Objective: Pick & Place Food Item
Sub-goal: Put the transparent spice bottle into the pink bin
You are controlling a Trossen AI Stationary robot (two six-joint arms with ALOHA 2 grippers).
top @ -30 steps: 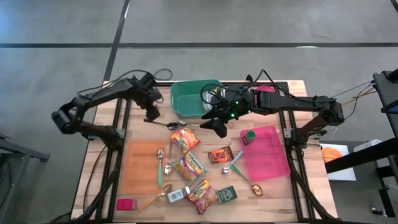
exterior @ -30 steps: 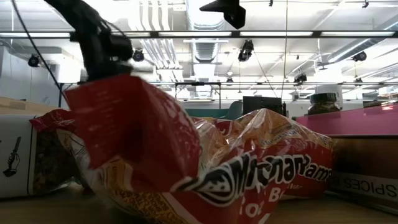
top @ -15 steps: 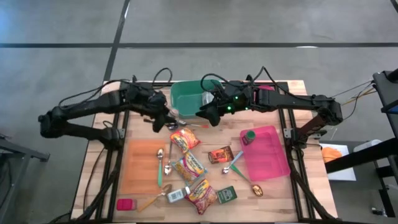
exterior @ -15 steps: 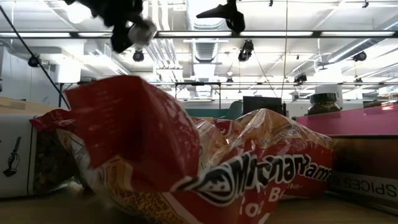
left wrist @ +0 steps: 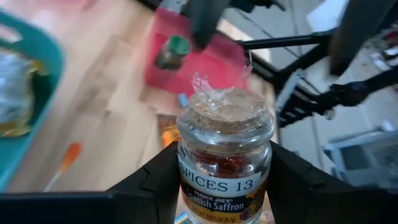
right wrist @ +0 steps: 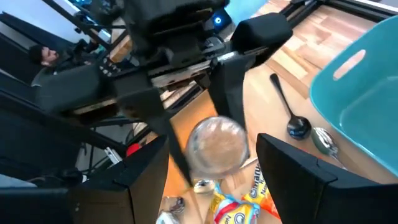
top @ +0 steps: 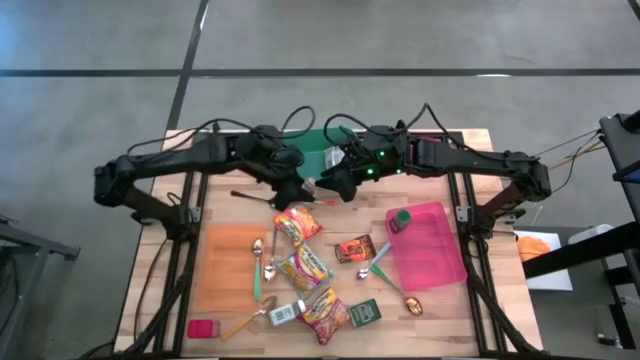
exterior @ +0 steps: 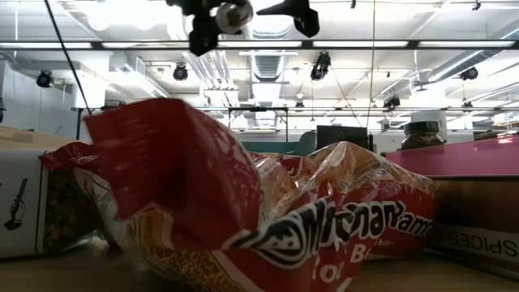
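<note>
The left tool [left wrist: 225, 186] is clenched on a jar [left wrist: 225, 155] of saffron, one dark finger on each side of the glass; the jar stands upright in the grasp, its torn seal showing at the mouth. In the high view the left tool [top: 298, 188] hangs above the surface [top: 440, 310], just in front of the green bin [top: 318, 145], with the jar [top: 309, 186] a pale spot at its tip. The right tool [top: 338, 180] faces it from close by — its fingers [right wrist: 292, 180] stand apart with nothing between them, and its wrist view looks straight at the jar's [right wrist: 217, 144] mouth. Whether the right tool touches the jar I cannot tell.

Below the two tools lies a noodle packet [top: 297, 224], with two more packets [top: 303, 268] toward the near edge. Spoons [top: 257, 252] lie beside an orange board [top: 226, 266]. To the right sits a pink tray [top: 436, 250] with a green-capped bottle [top: 401, 218] on it. From the low view a red packet [exterior: 268, 211] fills the foreground, and the left tool [exterior: 212, 20] with the jar shows high up.
</note>
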